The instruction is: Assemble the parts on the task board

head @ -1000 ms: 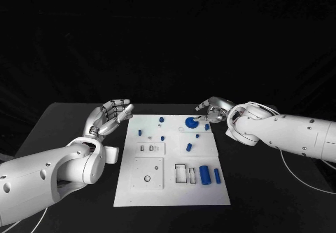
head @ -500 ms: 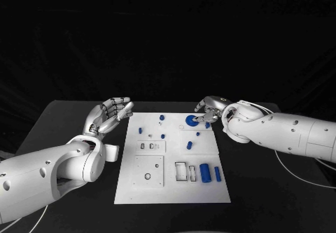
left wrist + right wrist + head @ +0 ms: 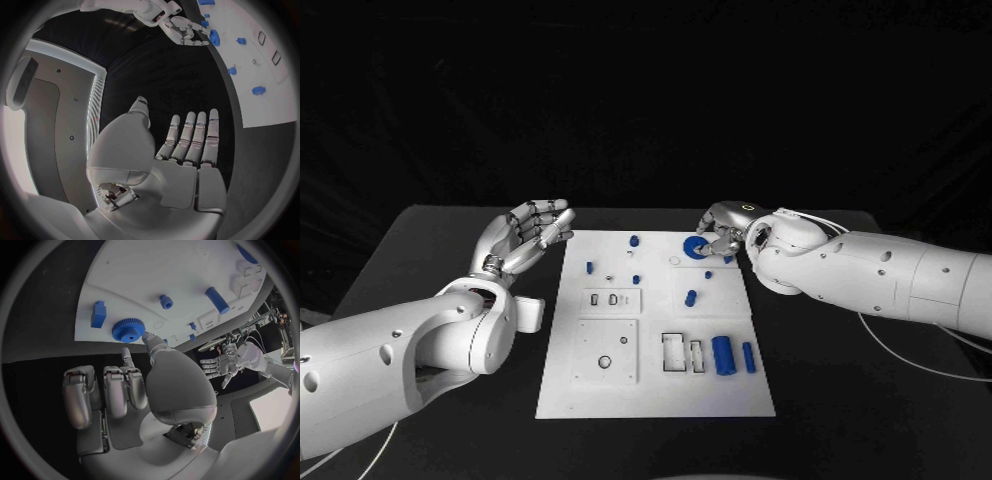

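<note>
board: white board (image 3: pixel 653 395) in the middle of the black surface (image 3: pixel 848 420); everything below is placed relative to it.
gear: blue gear (image 3: pixel 694 247) at the board's far right corner, looks flat on the board. Can't tell if it's seated on a peg or just lying there.
right hand: right hand (image 3: pixel 721 232) at the gear, on the board's far right edge. Wrist view has a fingertip (image 3: pixel 147 336) just beside or touching the gear rim; other fingers curled back off the board. Not lifting it; whether it actually pinches the gear, can't tell.
left hand: left hand (image 3: pixel 528 238) off the board's far left corner, above the surface, fingers straight and together, holding nothing.
loose parts: large blue cylinder (image 3: pixel 723 355) and a thinner blue pin (image 3: pixel 747 357) lie flat near the board's near right, next to open rectangular slots (image 3: pixel 674 353). Another blue peg (image 3: pixel 691 298) stands upright mid-board.
small parts: several small blue pieces (image 3: pixel 635 241) stand or lie in the far half; too small to say if they're inserted.
sockets: near-left plate (image 3: pixel 606 352) has an open hole, nothing in it.
progress: early, my read. Gear is the step in hand; cylinder, pin and mid-board peg look unplaced, slots unfilled.
left to do: finish gear, then the lying parts into their slots.
</note>
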